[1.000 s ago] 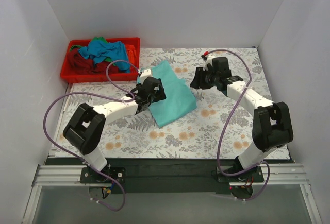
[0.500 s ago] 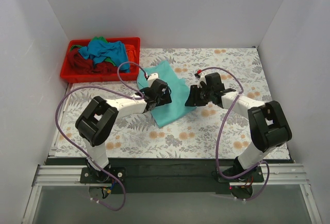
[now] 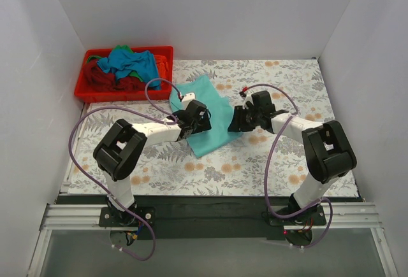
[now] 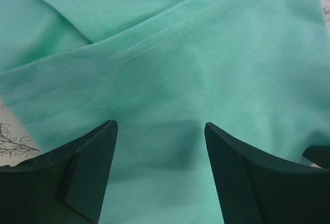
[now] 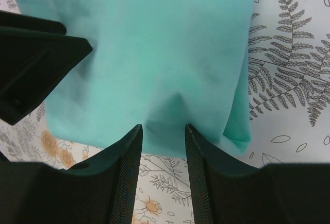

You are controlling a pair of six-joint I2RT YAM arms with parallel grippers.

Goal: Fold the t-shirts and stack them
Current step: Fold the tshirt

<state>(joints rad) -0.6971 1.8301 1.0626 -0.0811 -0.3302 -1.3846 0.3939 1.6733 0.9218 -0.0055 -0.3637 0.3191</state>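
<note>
shirt: the mint-teal shirt (image 3: 217, 108) lay partly folded mid-table on the floral table (image 3: 287, 156), near and to the right of the red bin (image 3: 80, 89).
long axis: it ran on a diagonal in the top view, with the far end toward the bin and the near end toward the arm bases. A stitched hem (image 4: 129, 54) crossed the left wrist view on a slant.
other shirts: the blue, dark red and green ones (image 3: 127, 67) were heaped in the bin, well apart from both grippers. You had no stack on the table.
left gripper: your left gripper (image 3: 193, 119) sat on the shirt's left part. Its jaws were spread wide over flat cloth, with nothing gathered between them.
right gripper: your right gripper (image 3: 239, 119) was at the shirt's right edge, jaws drawn narrow. The edge lay in the gap and the cloth puckered toward it (image 5: 178, 100). I couldn't tell whether it was clamped or only closing.
key relation: the shirt lay between your two grippers. From the right jaws it ran straight ahead toward the left gripper, which showed across the cloth in the right wrist view. From the left jaws it was directly underneath.
nearer arm: both were on it, the right at an edge and the left further in.
step, my read: a fold across the short axis, with the right edge carried over and the left arm as the pin.
progress, my read: early, since this was the first shirt.
risk: if the pinch was shallow, the edge could slip on the lift.
</note>
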